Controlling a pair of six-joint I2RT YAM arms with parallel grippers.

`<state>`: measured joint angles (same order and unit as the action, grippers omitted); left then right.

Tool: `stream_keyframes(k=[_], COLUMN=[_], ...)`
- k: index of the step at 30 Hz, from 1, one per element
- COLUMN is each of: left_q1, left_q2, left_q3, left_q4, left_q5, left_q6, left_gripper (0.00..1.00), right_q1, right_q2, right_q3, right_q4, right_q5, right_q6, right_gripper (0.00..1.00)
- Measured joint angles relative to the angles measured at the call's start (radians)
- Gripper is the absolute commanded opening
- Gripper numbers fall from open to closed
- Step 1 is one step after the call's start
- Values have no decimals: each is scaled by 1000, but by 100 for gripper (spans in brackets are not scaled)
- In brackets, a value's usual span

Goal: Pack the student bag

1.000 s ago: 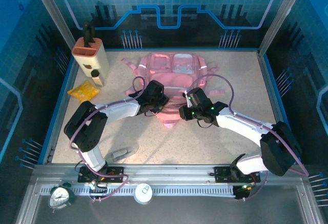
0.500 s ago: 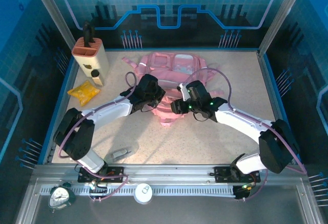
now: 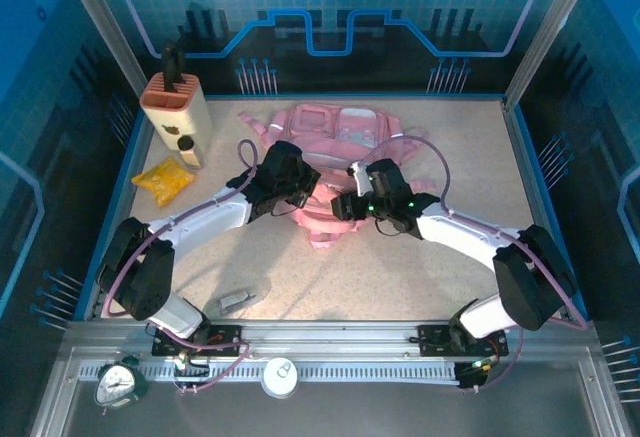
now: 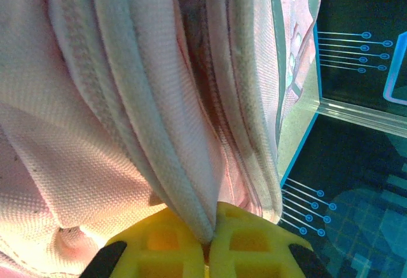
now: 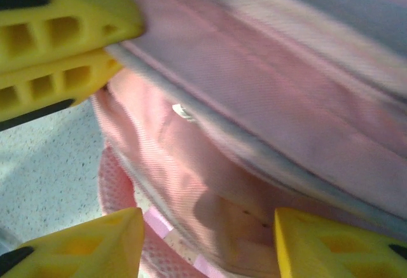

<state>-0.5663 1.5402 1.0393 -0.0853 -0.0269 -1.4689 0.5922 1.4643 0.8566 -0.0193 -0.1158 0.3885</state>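
The student bag (image 3: 340,129), pink with pale front pockets, lies flat at the back middle of the table. My left gripper (image 3: 300,197) is at its near left edge. In the left wrist view the left gripper (image 4: 210,243) is shut on a pale piped fold of the bag (image 4: 152,119). My right gripper (image 3: 342,207) is at the near edge beside it. In the right wrist view the right gripper (image 5: 206,240) stands open, its yellow fingers either side of pink bag fabric (image 5: 254,132) without pinching it. The left gripper's yellow fingers (image 5: 57,36) show at upper left there.
A tan holder with a dark handle (image 3: 176,107) stands at the back left, a yellow packet (image 3: 163,178) in front of it. A small grey object (image 3: 238,300) lies near the front left. Glass walls enclose the table. A clock (image 3: 120,382) sits on the front rail.
The left gripper has shut on the bag's edge fold and the right gripper has opened. Both grippers moved a little toward the back, and the bag's near edge bunched up with them.
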Motion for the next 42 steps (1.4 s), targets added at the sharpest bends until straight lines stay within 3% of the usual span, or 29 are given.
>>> stream_keyframes(k=[8, 14, 26, 42], left_q1=[1, 5, 14, 21], left_q2=[0, 0, 0, 0], left_q3=[0, 0, 0, 0], left_q4=[1, 9, 8, 8], left_q5=[14, 16, 16, 24], left_q6=[1, 4, 21, 39], left_gripper=[0, 0, 0, 0], right_q1=[-31, -31, -31, 8], right_q2=[66, 74, 48, 80], right_q3=[2, 39, 56, 133], right_q4=[39, 33, 44, 62], right_q5=[-87, -79, -18, 46], right_q6=[40, 64, 41, -35], right_gripper=[74, 80, 77, 59])
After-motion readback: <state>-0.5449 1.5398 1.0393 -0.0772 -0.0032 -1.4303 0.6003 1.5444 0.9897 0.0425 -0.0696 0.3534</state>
